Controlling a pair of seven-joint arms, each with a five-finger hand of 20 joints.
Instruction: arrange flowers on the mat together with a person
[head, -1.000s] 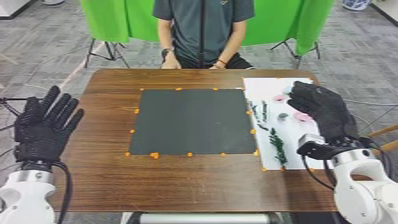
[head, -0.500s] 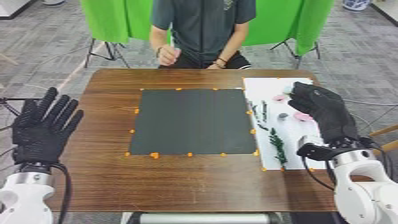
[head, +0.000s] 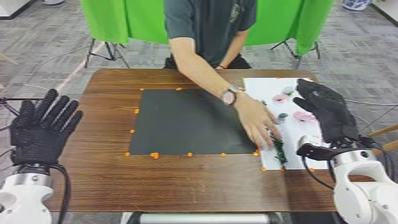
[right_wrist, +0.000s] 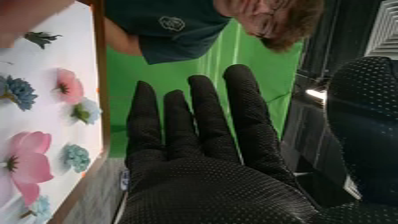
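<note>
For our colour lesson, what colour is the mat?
Dark grey, seen best in the head view: the mat.

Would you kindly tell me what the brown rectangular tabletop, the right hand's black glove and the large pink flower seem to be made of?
The tabletop looks like satiny wood or laminate, from its streaky grain. The glove seems matte fabric, finely dotted. The flower may be cloth: smooth, soft-looking petals.

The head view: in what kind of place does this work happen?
Probably an indoor robotics lab or demonstration room: a green backdrop hangs behind the table, and two robot arms reach over it, wearing black gloves.
</note>
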